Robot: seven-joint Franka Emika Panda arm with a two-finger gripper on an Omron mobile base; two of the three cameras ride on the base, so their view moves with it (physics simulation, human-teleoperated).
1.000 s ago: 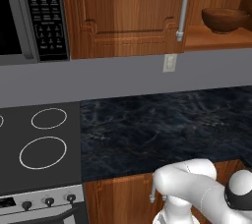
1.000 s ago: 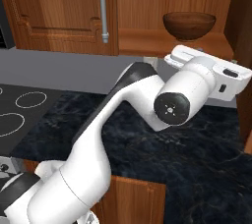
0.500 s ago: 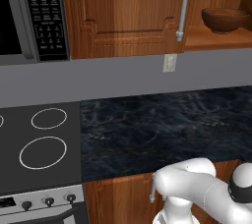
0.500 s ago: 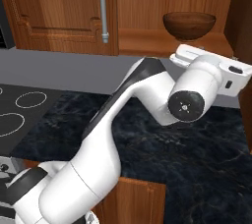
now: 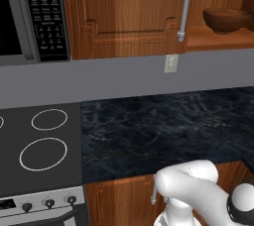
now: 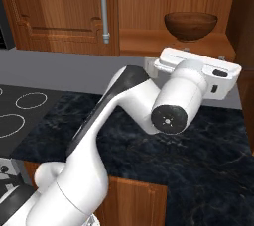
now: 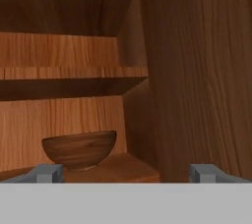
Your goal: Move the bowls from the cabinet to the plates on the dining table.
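Facing open cabinet [image 7: 187,70], claw [image 7: 125,173] spread wide, empty, well short of brown bowl [image 7: 79,149]. Bowl upright on lower shelf [image 6: 149,41], right of closed door [image 5: 129,14], above dark bench [image 5: 163,126].

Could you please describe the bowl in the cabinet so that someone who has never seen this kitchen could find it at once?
Start at the warm brown wooden wall cabinet above the black marbled counter, to the right of its closed panelled door with the long silver bar handle. On the open compartment's bottom shelf sits a round dark brown bowl with a wood-like sheen. It stands alone and upright on that shelf.
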